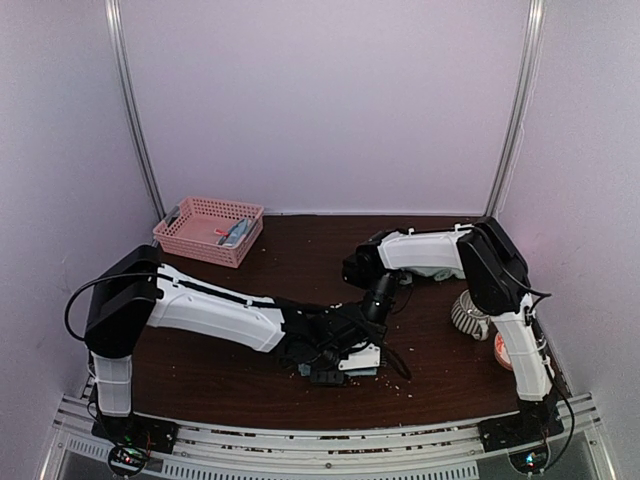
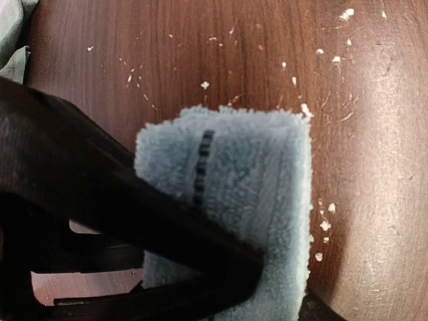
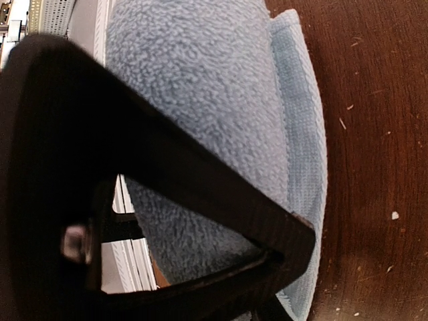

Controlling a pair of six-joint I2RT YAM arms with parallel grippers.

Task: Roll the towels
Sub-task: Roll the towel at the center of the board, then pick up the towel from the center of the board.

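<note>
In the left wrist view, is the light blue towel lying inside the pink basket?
No, the light blue towel lies directly on the brown wooden table.

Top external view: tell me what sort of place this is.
Probably a robot test booth, not a home: plain pale walls and metal corner posts enclose a dark wooden table, and a left arm and right arm are bolted to a metal rail at its near edge.

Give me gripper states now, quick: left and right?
Left gripper: at the light blue towel, open or gripping cannot be told.
Right gripper: looks closed on the light blue towel.
</note>
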